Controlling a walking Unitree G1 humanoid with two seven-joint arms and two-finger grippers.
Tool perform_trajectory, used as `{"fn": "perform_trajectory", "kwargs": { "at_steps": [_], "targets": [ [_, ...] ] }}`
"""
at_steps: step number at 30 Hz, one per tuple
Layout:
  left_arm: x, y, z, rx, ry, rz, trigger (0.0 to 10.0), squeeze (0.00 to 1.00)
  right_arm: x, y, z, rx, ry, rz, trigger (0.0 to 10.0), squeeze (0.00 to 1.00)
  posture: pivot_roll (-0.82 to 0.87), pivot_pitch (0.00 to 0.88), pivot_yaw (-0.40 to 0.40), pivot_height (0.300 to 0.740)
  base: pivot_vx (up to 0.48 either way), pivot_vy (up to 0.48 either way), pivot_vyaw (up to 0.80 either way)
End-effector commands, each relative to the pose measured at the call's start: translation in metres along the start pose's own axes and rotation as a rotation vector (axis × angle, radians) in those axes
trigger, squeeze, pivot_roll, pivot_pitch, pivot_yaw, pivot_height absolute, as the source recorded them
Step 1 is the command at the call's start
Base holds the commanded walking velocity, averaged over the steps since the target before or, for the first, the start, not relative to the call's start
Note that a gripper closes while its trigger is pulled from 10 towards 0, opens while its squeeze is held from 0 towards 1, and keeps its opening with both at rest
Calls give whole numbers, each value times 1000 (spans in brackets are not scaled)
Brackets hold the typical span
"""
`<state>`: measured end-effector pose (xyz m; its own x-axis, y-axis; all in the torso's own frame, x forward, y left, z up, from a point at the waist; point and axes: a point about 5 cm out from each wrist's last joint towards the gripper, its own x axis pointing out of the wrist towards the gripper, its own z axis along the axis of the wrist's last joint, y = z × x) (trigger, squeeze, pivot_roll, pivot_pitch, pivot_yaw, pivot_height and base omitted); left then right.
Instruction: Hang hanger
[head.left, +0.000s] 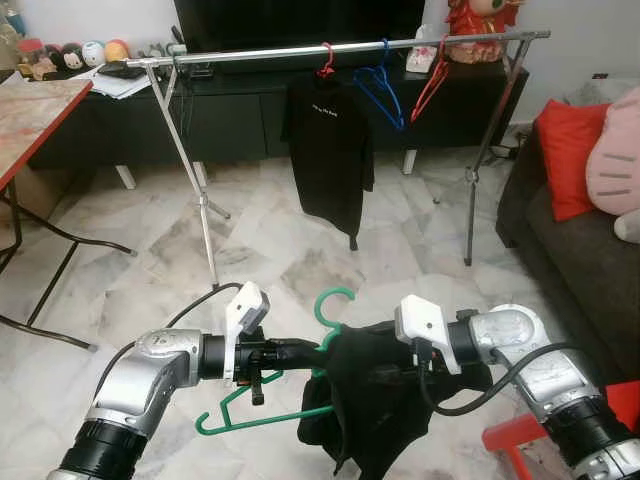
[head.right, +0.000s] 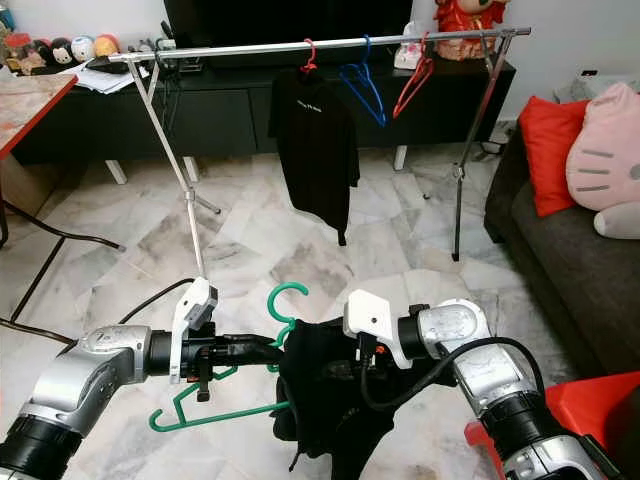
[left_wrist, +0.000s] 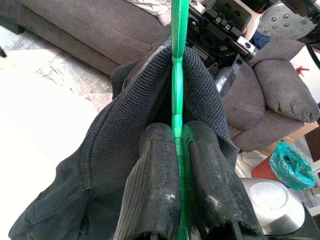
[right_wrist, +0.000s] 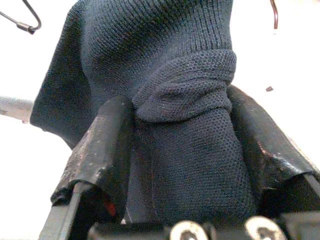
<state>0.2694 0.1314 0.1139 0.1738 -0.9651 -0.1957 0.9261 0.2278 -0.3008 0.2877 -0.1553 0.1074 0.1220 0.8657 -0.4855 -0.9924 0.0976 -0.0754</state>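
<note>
A green hanger carries a dark knit garment low in front of me. My left gripper is shut on the green hanger near its neck; the wrist view has both fingers pinching the green bar. My right gripper is open around a bunched fold of the dark garment. Further off stands a silver clothes rail holding a black shirt on a red hanger, a blue hanger and a red hanger, both bare.
A dark TV cabinet runs behind the rail. A grey sofa with a red cushion is on the right, a table on the left. A red stool stands low on the right. Marble floor lies between me and the rail.
</note>
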Motion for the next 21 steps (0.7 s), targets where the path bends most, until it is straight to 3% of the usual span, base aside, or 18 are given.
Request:
{"fn": "perform_trajectory", "kwargs": {
  "at_steps": [1,21],
  "targets": [
    [0,-2,14,46,-52,-8,10000,0,6,6,-3,2,12,53,0,0,-13,16,34,740,0,0,0],
    [0,3,26,127,-74,43,10000,0,11,13,-5,4,18,86,0,0,-12,15,34,740,0,0,0]
  ]
}}
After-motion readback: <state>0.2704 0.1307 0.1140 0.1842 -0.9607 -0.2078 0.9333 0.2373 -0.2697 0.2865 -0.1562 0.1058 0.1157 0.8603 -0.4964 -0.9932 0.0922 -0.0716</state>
